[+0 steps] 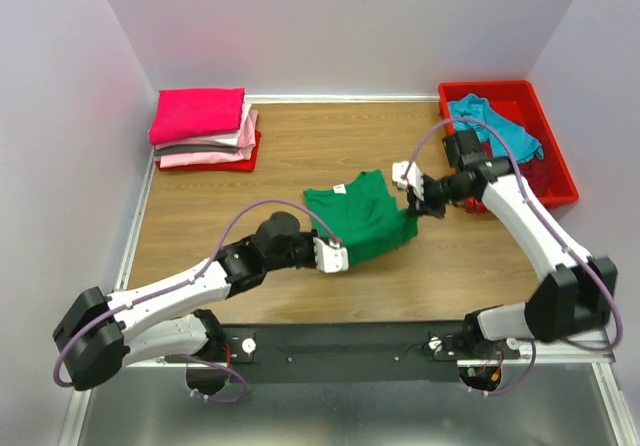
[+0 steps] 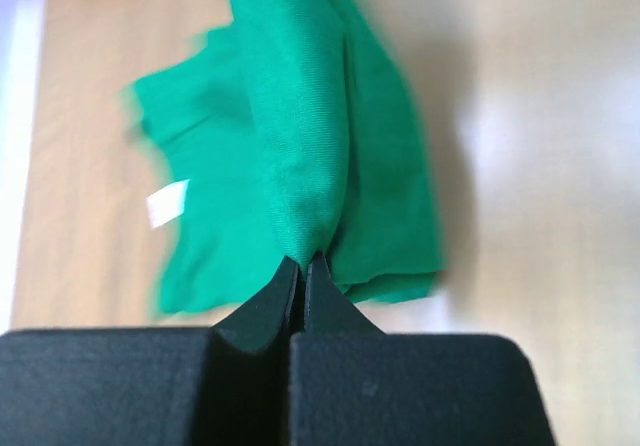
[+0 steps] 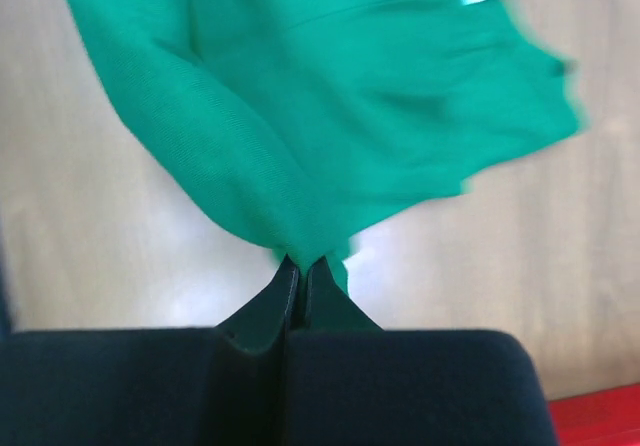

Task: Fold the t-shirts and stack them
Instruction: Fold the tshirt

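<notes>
A bright green t-shirt (image 1: 362,216) lies partly bunched in the middle of the table, its white neck label (image 1: 340,190) showing. My left gripper (image 1: 335,249) is shut on its near left edge; in the left wrist view the green t-shirt (image 2: 300,146) rises in a ridge from the pinched tips (image 2: 303,262). My right gripper (image 1: 415,204) is shut on the right edge, and the green t-shirt (image 3: 330,96) hangs blurred from the tips (image 3: 303,263). A stack of folded t-shirts (image 1: 205,129), hot pink on top, sits at the back left. A teal t-shirt (image 1: 495,126) lies in the bin.
The red plastic bin (image 1: 545,141) stands at the back right, just behind my right arm. Walls close in the table at the back and on both sides. Bare wooden tabletop (image 1: 310,141) lies between the stack and the bin.
</notes>
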You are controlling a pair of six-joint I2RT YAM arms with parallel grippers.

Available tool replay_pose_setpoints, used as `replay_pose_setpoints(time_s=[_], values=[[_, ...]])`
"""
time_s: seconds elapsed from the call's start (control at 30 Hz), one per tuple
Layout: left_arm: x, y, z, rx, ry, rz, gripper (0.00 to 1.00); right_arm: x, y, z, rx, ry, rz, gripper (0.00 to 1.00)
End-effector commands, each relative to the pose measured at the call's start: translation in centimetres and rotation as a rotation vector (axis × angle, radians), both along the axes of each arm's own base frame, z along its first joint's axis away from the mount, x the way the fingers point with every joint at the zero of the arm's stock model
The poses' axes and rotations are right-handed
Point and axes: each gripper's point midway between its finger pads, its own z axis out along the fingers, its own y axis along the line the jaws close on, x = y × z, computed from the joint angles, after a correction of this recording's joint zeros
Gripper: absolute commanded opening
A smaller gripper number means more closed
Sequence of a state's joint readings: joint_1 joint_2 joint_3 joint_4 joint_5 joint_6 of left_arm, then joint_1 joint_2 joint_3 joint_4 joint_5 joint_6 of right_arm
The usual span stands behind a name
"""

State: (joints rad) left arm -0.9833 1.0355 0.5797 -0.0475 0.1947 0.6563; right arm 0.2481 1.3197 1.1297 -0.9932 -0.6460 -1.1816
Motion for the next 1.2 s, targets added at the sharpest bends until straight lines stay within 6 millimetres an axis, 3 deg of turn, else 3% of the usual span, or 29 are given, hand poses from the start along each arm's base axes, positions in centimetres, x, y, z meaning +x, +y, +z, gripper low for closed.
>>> replay_pose_setpoints(time_s=[0.0, 0.03, 0.1, 0.13, 0.17, 0.23, 0.3, 0.33, 0.43, 0.53, 0.83, 0.87, 0.9, 0.93, 0.97, 1.03, 1.07, 1.1, 1.17], values=[[5.1, 0.9, 2.5, -0.043, -0.159, 0.075, 0.00, 5.6, 1.9, 1.0, 0.067, -0.008, -0.098, 0.00], [7.0, 2.0, 2.4, -0.037, -0.168, 0.119, 0.00, 7.0, 2.4, 1.9, 0.087, -0.015, -0.123, 0.00], [8.8, 2.0, 1.9, -0.029, -0.160, 0.125, 0.00, 9.4, 3.3, 0.8, 0.104, 0.014, -0.144, 0.00], [9.8, 2.3, 1.7, -0.018, -0.167, 0.134, 0.00, 11.0, 3.8, 1.8, 0.128, 0.004, -0.177, 0.00], [11.4, 2.7, 1.2, -0.008, -0.158, 0.159, 0.00, 12.4, 4.2, 0.2, 0.126, 0.037, -0.192, 0.00], [13.2, 3.4, 0.4, 0.009, -0.150, 0.185, 0.00, 14.6, 4.9, 0.5, 0.149, 0.044, -0.233, 0.00], [15.2, 4.6, 0.6, 0.000, -0.162, 0.232, 0.00, 16.3, 5.4, -1.3, 0.151, 0.078, -0.256, 0.00], [16.2, 5.2, 0.5, -0.005, -0.163, 0.252, 0.00, 17.4, 5.7, -0.9, 0.164, 0.067, -0.275, 0.00], [17.5, 5.4, 0.6, -0.009, -0.156, 0.262, 0.00, 19.0, 5.9, -2.9, 0.158, 0.111, -0.317, 0.00], [18.5, 5.4, -1.2, 0.012, -0.122, 0.265, 0.00, 20.8, 5.8, -3.7, 0.148, 0.096, -0.373, 0.00], [20.7, 4.4, -3.2, 0.026, -0.053, 0.279, 0.00, 21.6, 5.6, -5.5, 0.137, 0.131, -0.440, 0.00], [21.2, 4.7, -3.2, 0.031, -0.053, 0.307, 0.03, 21.8, 5.5, -5.7, 0.133, 0.129, -0.458, 0.09], [21.6, 4.8, -3.2, 0.012, -0.021, 0.355, 0.26, 22.2, 5.4, -5.7, 0.142, 0.147, -0.510, 0.26], [22.4, 5.2, -2.9, -0.002, -0.010, 0.418, 0.36, 22.6, 5.4, -5.8, 0.143, 0.148, -0.545, 0.48], [24.6, 6.4, -1.6, -0.015, -0.040, 0.553, 0.43, 23.7, 4.8, -5.7, 0.136, 0.111, -0.603, 0.61], [26.8, 7.9, 0.5, -0.096, -0.022, 0.737, 0.58, 24.9, 4.2, -4.3, 0.192, 0.098, -0.761, 0.65], [29.1, 10.5, 2.9, -0.209, 0.009, 0.982, 0.64, 27.1, 2.3, -3.6, 0.197, 0.000, -0.920, 0.71], [29.8, 11.6, 3.8, -0.251, 0.037, 1.078, 0.69, 27.9, 1.6, -2.8, 0.217, -0.020, -1.011, 0.72], [30.8, 12.2, 6.0, -0.346, 0.158, 1.132, 0.69, 28.5, 0.2, -1.5, 0.239, -0.051, -1.145, 0.76]])
